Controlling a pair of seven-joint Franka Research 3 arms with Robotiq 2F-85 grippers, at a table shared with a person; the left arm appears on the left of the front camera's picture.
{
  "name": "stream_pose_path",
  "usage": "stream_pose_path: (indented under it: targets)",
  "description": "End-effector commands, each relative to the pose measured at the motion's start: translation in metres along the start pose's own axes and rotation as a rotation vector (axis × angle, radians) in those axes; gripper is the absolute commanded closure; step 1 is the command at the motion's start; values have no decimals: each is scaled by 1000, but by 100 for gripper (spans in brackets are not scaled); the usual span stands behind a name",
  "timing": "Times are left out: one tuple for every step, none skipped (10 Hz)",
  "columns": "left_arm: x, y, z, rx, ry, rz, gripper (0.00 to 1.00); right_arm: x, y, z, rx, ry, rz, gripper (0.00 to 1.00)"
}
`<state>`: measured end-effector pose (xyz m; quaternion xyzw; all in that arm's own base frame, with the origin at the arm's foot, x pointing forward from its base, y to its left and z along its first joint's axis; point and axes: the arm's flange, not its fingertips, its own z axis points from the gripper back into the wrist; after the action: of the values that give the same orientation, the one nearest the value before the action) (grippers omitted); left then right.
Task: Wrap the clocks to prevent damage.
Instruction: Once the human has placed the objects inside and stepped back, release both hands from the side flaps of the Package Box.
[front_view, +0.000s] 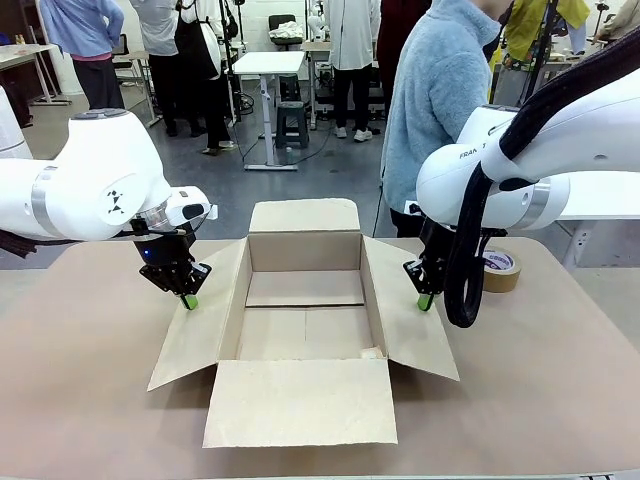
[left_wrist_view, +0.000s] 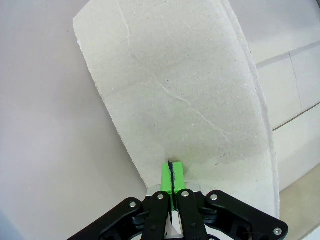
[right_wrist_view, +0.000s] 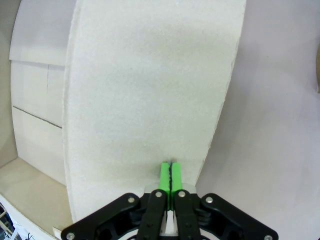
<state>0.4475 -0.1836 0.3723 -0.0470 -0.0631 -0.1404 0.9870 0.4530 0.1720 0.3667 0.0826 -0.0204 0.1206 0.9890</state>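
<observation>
The wide brown tabletop (front_view: 560, 380) took up most of the lower frame. At its centre the cardboard box (front_view: 305, 250) sat open, all four flaps splayed and its floor bare. A person (front_view: 440, 100) in a pale blue top stood at upper right, just behind the far edge.

The left fingers (front_view: 188, 301) were pressed shut, pad against pad, with nothing between them. Their tips were down at the outer edge of the left flap (front_view: 195, 335). From the left wrist, those fingers (left_wrist_view: 166, 175) met the flap (left_wrist_view: 190, 90) right at its rim.

The right fingers (front_view: 425, 300) were shut the same way, at the outer edge of the right flap (front_view: 415, 335). The right wrist view put them (right_wrist_view: 165, 175) at the near rim of that flap (right_wrist_view: 150, 90).

A tape roll (front_view: 499, 269) lay flat at centre right, just beyond the right arm.

As for the clocks, I couldn't tell where they lay, which way they pointed, or which arm was nearer. My guess was that the box was being held ready for them.
</observation>
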Motion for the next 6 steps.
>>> stream_pose_path:
  targets:
    - [-1,0,-1,12,4,9,99,-1,1,1,1,2,1,99]
    - [-1,0,-1,12,4,9,99,-1,1,1,1,2,1,99]
    - [-1,0,-1,12,4,9,99,-1,1,1,1,2,1,99]
    - [-1,0,-1,12,4,9,99,-1,1,1,1,2,1,99]
    - [-1,0,-1,12,4,9,99,-1,1,1,1,2,1,99]
    - [-1,0,-1,12,4,9,99,-1,1,1,1,2,1,99]
